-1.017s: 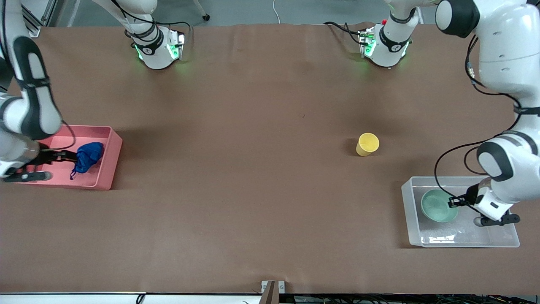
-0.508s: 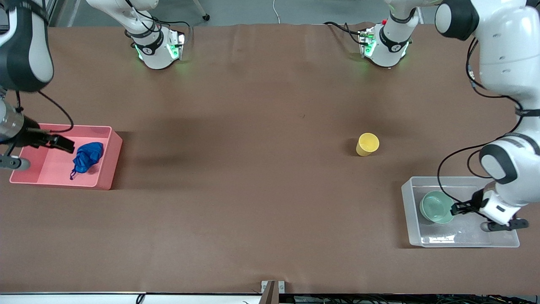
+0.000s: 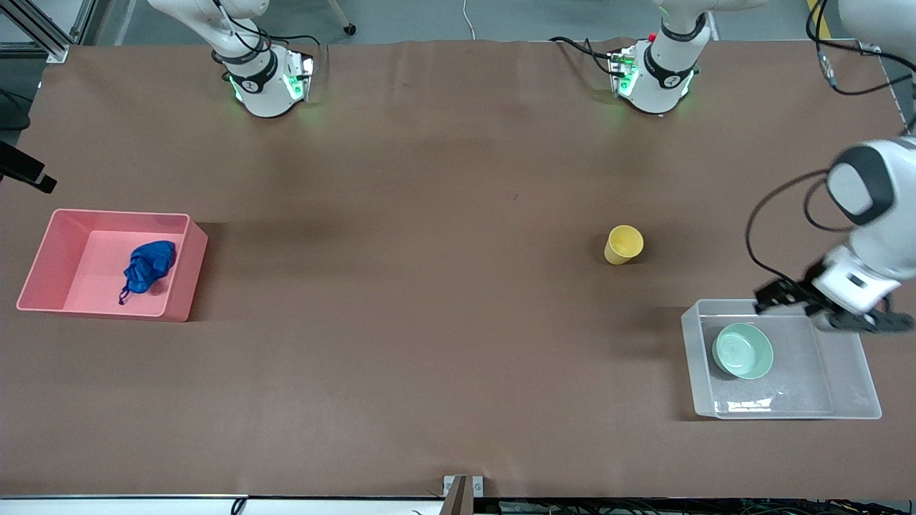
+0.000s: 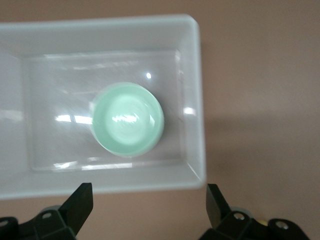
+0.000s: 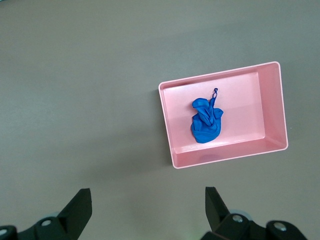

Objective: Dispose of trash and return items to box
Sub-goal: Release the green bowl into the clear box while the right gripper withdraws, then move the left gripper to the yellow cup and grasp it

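Table cover [image 3: 429, 286]: plain matte brown. Bin [image 3: 182, 275]: opaque salmon pink. Wad [image 3: 147, 266]: bright blue, wrinkled. Cup [image 3: 623, 244]: solid yellow. Bowl [image 3: 743, 350]: pale mint green, glossy. Box [image 3: 693, 357]: clear, frosted white. My left gripper [image 4: 150, 212] and right gripper [image 5: 148, 212]: black fingers.
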Motion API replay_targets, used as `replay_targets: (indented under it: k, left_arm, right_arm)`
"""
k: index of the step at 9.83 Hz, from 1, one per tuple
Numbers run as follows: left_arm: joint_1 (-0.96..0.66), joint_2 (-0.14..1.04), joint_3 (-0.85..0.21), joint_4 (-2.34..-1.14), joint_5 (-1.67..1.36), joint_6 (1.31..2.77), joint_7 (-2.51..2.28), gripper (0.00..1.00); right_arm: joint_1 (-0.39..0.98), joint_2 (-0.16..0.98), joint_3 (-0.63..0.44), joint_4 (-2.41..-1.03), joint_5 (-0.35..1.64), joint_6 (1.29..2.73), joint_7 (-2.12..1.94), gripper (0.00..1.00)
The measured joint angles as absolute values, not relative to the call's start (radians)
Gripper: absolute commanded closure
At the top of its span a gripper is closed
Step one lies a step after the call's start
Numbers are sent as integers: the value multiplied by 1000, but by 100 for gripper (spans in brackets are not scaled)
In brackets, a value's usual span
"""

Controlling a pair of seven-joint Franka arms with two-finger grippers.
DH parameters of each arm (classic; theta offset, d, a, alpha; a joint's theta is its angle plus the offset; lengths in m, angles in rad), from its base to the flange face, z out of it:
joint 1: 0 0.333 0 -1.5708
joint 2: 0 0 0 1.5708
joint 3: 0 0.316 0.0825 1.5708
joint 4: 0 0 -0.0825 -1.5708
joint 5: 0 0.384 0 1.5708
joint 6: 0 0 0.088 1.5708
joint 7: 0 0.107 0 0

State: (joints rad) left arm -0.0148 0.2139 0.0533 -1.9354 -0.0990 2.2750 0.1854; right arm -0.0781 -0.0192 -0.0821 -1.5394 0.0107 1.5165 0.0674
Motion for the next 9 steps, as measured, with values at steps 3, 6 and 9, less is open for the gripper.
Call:
replay_targets:
  k: [3, 6, 9]
  left_arm:
    - [-18, 100, -44, -2188, -97, 2281, 178, 2]
    - [-19, 99, -102, -2298, -97, 2311, 177, 13]
    - [-19, 128, -120, -2342, -97, 2383, 177, 16]
  right_arm:
    - [-76, -9, -73, -1539, 12, 1516, 61, 0]
    - [-71, -9, -65, -1520, 11, 1510, 49, 0]
    - [-62, -11, -62, -1430, -8, 1416, 33, 0]
